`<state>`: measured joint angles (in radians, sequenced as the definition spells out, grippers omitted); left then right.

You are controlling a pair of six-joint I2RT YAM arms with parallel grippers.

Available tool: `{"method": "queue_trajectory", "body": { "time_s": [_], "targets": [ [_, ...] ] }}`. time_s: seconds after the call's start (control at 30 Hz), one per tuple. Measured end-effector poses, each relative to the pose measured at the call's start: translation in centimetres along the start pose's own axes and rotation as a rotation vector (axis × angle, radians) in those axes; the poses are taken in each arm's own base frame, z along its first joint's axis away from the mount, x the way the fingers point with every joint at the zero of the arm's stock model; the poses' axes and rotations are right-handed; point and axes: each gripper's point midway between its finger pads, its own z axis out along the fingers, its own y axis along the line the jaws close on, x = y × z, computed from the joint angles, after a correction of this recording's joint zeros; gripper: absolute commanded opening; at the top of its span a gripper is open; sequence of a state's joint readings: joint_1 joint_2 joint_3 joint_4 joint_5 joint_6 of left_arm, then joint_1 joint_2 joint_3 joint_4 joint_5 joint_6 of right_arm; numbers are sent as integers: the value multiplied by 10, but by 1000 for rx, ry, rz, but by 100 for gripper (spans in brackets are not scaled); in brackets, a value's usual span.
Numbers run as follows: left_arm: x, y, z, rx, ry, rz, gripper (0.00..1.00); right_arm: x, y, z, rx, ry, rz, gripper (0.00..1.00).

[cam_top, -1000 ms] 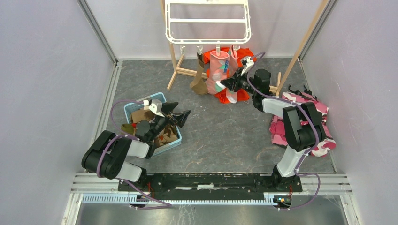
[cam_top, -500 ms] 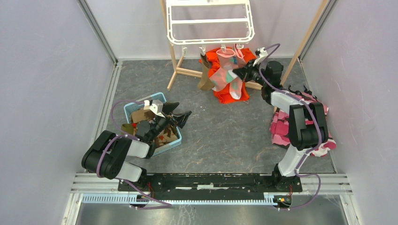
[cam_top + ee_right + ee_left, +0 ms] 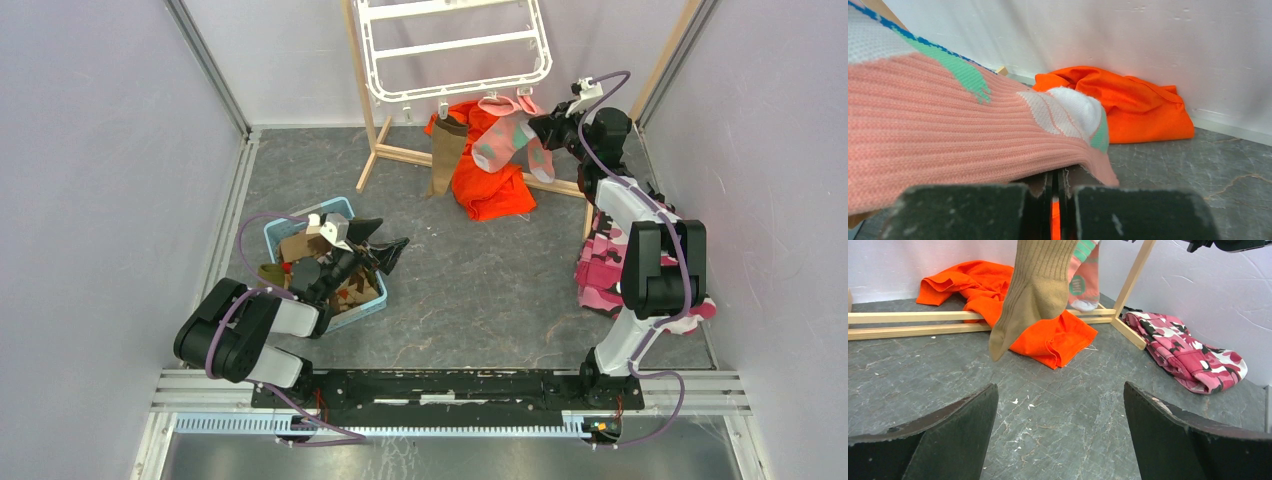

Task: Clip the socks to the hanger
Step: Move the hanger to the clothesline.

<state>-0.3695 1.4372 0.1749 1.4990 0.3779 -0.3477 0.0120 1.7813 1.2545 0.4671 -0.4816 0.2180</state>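
Note:
The white hanger (image 3: 450, 50) hangs tilted at the back on the wooden stand. Under it dangle a brown sock (image 3: 443, 160) (image 3: 1033, 295) and pink socks with teal patches (image 3: 497, 140) (image 3: 1083, 280). My right gripper (image 3: 548, 130) (image 3: 1056, 192) is raised at their right, shut on a pink sock (image 3: 948, 130), whose lower end it holds up sideways over its fingers. More socks (image 3: 335, 280) lie in the blue basket (image 3: 290, 225). My left gripper (image 3: 385, 250) (image 3: 1058, 430) hovers open at the basket's right edge with nothing between its fingers.
An orange garment (image 3: 490, 185) (image 3: 1048, 335) (image 3: 1138, 110) lies under the hanger on the stand's base. The stand's wooden legs (image 3: 375, 130) (image 3: 1130, 275) frame the back. A pink camouflage cloth (image 3: 600, 270) (image 3: 1193, 350) lies at the right wall.
My right gripper has shut and swung up and to the right, pulling the pink sock's end with it. The hanger has tilted and the socks have swung right. The left arm has not moved.

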Motion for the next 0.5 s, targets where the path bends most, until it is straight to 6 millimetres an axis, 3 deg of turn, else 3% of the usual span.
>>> {"method": "queue_trajectory", "body": {
  "time_s": [0.1, 0.3, 0.4, 0.5],
  "targets": [
    [1, -2, 0, 8, 2, 0, 100, 3, 8, -2, -48, 16, -7, 24],
    [2, -6, 0, 24, 8, -1, 100, 12, 31, -29, -114, 50, -41, 31],
    [1, -6, 0, 26, 6, 0, 100, -2, 39, -42, -122, 34, -92, 47],
    [0, -7, 0, 31, 3, 2, 100, -19, 47, -52, -138, 11, -155, 53]
  ]
}}
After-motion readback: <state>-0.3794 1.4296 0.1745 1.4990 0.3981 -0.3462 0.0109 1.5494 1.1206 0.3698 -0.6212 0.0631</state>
